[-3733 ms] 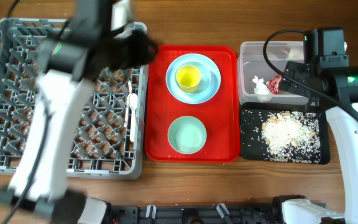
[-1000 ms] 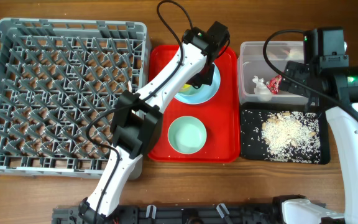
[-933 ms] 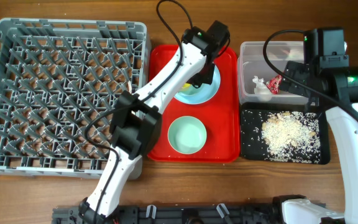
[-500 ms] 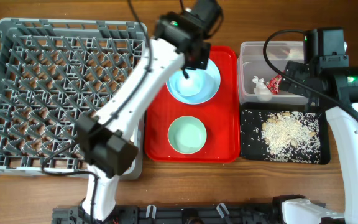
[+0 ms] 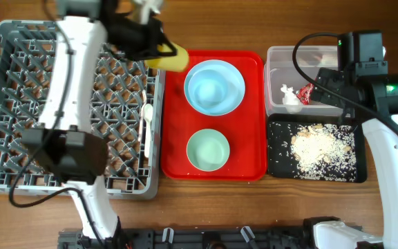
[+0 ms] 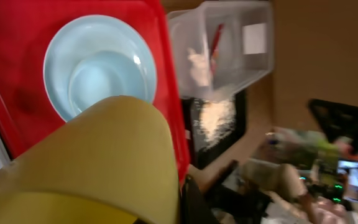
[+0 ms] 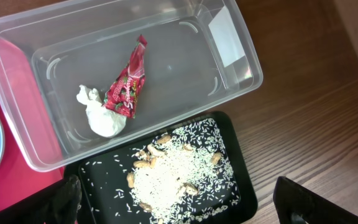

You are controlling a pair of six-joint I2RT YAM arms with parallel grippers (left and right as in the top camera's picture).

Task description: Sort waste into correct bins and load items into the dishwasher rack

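Note:
My left gripper is shut on the small yellow cup and holds it over the top right edge of the grey dishwasher rack. The cup fills the lower left of the left wrist view. The light blue bowl sits on the light blue plate. The pale green bowl lies below it. A white spoon lies in the rack. The clear tub holds the red wrapper and white tissue. Rice scraps lie in the black tray. My right gripper is open above the right end of the clear tub.
The plate and both bowls stand on a larger red tray between the rack and the bins. The wooden table shows in front. The right arm runs along the right edge.
The left gripper lifted the yellow cup off the blue bowl and carried it left to the rack's edge. The right arm has not moved.

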